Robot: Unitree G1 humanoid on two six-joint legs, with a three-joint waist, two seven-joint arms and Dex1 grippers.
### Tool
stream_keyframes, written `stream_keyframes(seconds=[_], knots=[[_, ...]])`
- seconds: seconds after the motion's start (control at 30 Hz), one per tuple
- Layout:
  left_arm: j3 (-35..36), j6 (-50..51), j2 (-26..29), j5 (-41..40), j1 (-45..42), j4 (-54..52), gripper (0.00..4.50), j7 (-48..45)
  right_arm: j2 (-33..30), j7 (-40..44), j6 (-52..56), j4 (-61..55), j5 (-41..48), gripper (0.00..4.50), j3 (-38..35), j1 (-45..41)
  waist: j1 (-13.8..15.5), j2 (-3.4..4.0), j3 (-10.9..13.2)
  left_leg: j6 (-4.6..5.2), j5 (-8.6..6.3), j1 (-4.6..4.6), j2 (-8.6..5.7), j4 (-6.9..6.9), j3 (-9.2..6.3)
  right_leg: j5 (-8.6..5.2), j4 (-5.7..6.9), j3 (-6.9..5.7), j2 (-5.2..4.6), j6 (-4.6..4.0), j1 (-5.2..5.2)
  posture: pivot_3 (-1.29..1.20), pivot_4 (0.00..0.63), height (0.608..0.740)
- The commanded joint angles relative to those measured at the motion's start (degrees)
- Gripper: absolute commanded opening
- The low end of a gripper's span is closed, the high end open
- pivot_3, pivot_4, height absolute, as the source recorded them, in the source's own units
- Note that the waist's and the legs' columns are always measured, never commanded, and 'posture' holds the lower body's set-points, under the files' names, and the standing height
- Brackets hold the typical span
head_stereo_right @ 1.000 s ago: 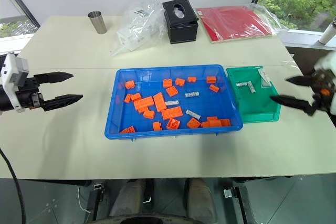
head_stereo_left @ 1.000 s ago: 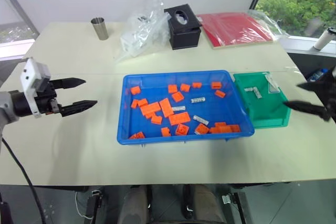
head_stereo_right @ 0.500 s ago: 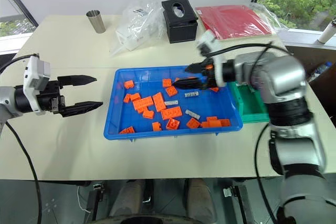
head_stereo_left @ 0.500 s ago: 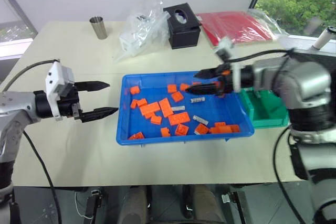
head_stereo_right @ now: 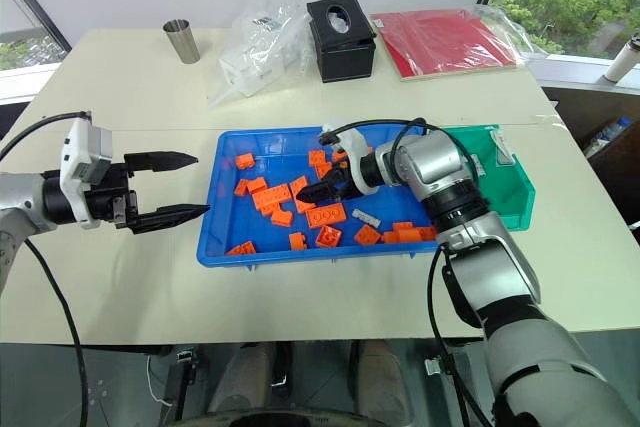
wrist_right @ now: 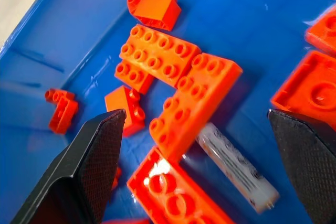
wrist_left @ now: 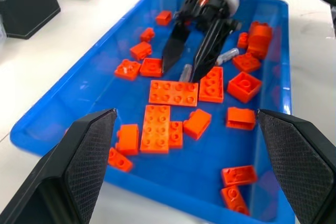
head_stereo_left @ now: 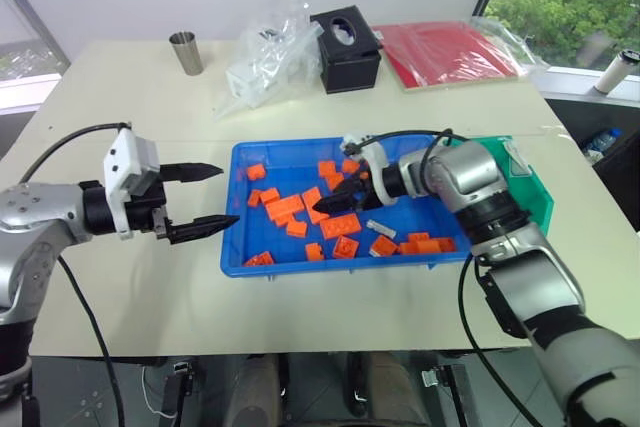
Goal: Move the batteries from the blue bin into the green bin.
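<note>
Your right gripper is wide open, holding nothing, low inside the blue bin. A battery lies between its fingers. Your left gripper is open too.

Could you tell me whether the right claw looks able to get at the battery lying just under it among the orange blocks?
Probably yes. The right claw hangs open over the battery in the blue bin; its upper side is bare, though an orange block presses close alongside.
</note>
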Motion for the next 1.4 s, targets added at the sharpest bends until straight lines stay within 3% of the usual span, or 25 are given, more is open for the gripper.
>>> stream_keyframes(seconds=[0.03,0.2,0.5,0.53,0.73,0.93,1.23,1.27,1.33,1.4], knots=[[2.5,0.3,0.5,-1.4,0.1,-1.9,4.5,0.9,1.6,1.1,-1.1,2.2,-0.8,4.45,-0.3,-1.7,0.0,0.0,0.0,0.0,0.0,0.0,0.0,0.0,0.0,0.0,0.0,0.0,0.0,0.0,0.0,0.0,0.15,0.736],[2.3,0.6,0.8,-1.8,-0.3,-1.9,4.5,1.6,4.3,0.7,-0.3,3.8,-1.2,4.45,-1.3,-2.1,-0.1,0.0,0.0,0.0,0.0,0.02,0.01,-0.01,0.0,0.0,0.01,0.0,0.01,0.0,0.0,0.0,0.15,0.736],[0.6,0.7,0.4,-1.4,-2.7,-0.5,4.5,1.9,5.2,-0.2,1.8,3.2,0.0,0.09,-5.7,-3.5,0.0,0.0,0.0,0.0,0.0,0.02,0.0,-0.01,0.0,0.0,0.01,0.0,0.0,0.0,0.0,0.0,0.15,0.736],[0.3,0.6,0.3,-1.2,-3.0,-0.2,4.5,1.8,5.0,-0.5,2.5,3.0,0.4,0.03,-6.7,-4.0,0.0,0.0,0.0,0.0,0.0,0.02,0.0,-0.02,-0.01,0.0,0.01,-0.01,0.01,0.0,0.0,0.0,0.15,0.736],[-1.8,-0.1,-0.3,-0.4,-5.4,1.7,4.5,1.3,2.9,-1.9,7.4,-0.9,2.8,0.03,-12.3,-5.5,0.0,0.0,0.0,0.0,0.0,0.01,0.0,-0.03,0.0,0.0,0.0,-0.01,0.01,0.0,0.0,0.0,0.15,0.736],[-3.7,-0.9,-1.7,0.3,-7.2,2.9,4.5,0.9,-0.8,-0.1,6.5,-9.0,3.2,0.03,-10.2,-2.7,0.0,0.0,0.0,0.0,0.0,0.0,-0.01,-0.04,-0.01,0.0,-0.02,-0.01,0.0,0.0,-0.01,0.0,0.15,0.736],[-5.4,-0.8,-3.0,0.9,-10.0,3.7,4.5,1.1,11.5,-5.9,1.4,-4.9,0.6,0.03,-8.3,-4.4,-0.3,0.01,0.0,-0.01,0.0,-0.01,0.07,-0.11,-0.01,0.0,0.07,0.0,0.12,-0.03,-0.09,0.0,0.15,0.736],[-5.4,-0.8,-3.1,1.0,-10.2,3.7,4.5,1.1,12.0,-6.2,0.0,-4.4,-0.5,1.02,-7.1,-4.4,-0.1,0.0,0.0,0.0,0.0,-0.02,0.06,-0.09,0.0,0.0,0.06,0.0,0.11,-0.02,-0.08,0.0,0.15,0.736],[-5.4,-0.7,-3.2,1.0,-10.3,3.6,4.5,1.2,11.3,-5.4,-3.8,-4.6,-3.2,1.76,-3.7,-4.4,0.3,-0.02,0.0,-0.01,0.0,-0.03,0.03,-0.05,-0.01,0.01,0.05,-0.01,0.05,-0.02,-0.06,0.0,0.15,0.736],[-5.2,-0.6,-3.2,1.0,-10.3,3.5,4.5,1.2,8.2,-2.5,-9.1,-5.9,-6.5,2.79,0.6,-4.3,0.3,-0.02,0.0,-0.01,0.0,-0.05,-0.01,0.0,-0.03,0.01,0.01,-0.01,0.0,-0.01,-0.02,0.0,0.15,0.736]])
